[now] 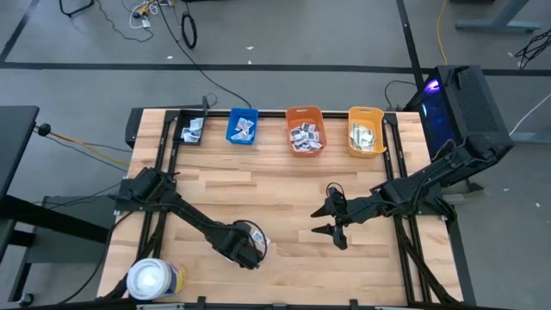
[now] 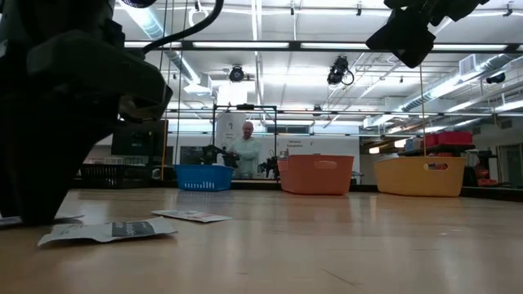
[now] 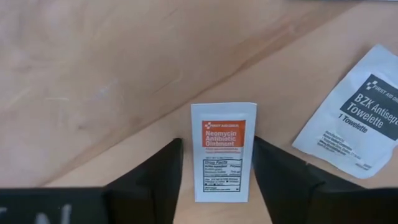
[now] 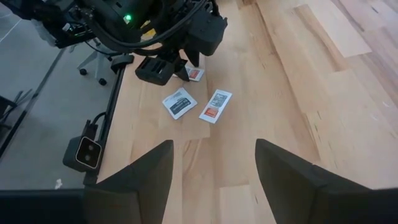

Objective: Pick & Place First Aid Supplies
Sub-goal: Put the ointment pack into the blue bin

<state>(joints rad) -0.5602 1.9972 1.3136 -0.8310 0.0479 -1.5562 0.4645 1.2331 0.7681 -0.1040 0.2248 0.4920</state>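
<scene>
Left end effector [image 3: 214,171]: fingers [image 3: 152,177] apart, straddling the ointment packet [image 3: 222,151], not yet clamped. The packet lies flat on the surface [image 3: 93,74], beside the towelette packet [image 3: 354,121]. Risk: fingers may skid over the thin packet or push it aside. Right end effector [image 4: 214,171]: apart, empty.

Bare table [image 1: 284,202] lies between the arms; bins [image 1: 304,129] line the far edge.
</scene>
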